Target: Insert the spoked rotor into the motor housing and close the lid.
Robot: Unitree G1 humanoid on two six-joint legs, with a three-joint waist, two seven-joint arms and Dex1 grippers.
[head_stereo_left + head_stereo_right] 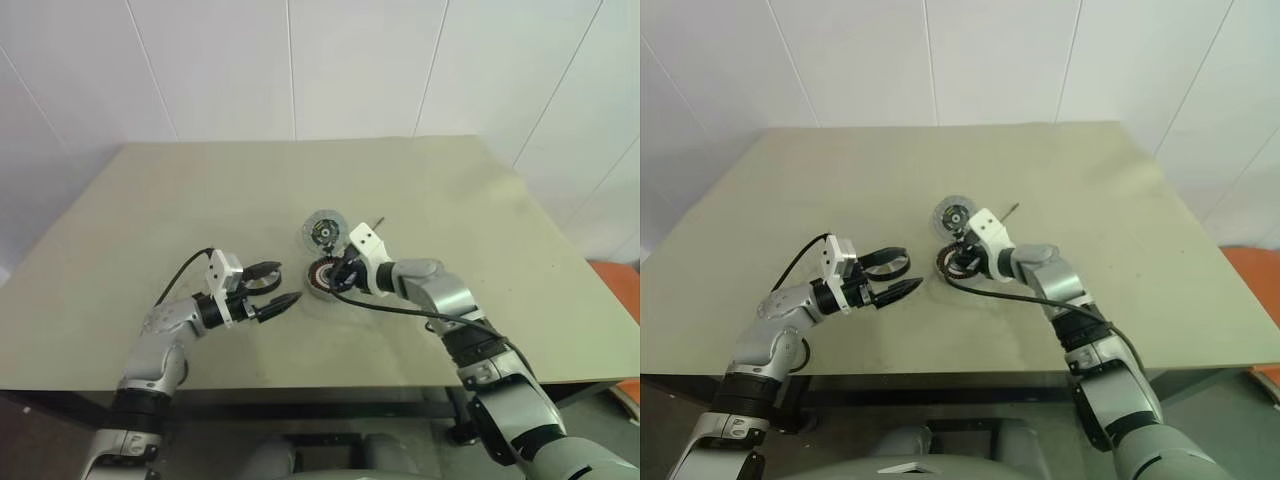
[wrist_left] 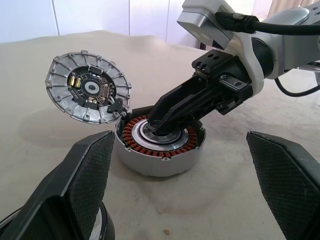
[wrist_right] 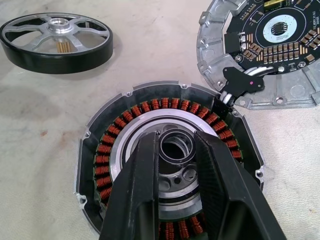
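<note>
At desk [image 1: 480, 200] centre: housing [image 3: 150, 120] lay open, lid [image 3: 280, 55] alongside, rotor [image 3: 56, 35] nearby | right hand [image 1: 342, 272] at housing hub, grip indeterminate; left hand [image 1: 288, 282] released | step: rotor insertion pending | next: collect rotor, align over hub.

Head cameras look down; wrist cameras close on the motor housing [image 2: 159, 145].
</note>
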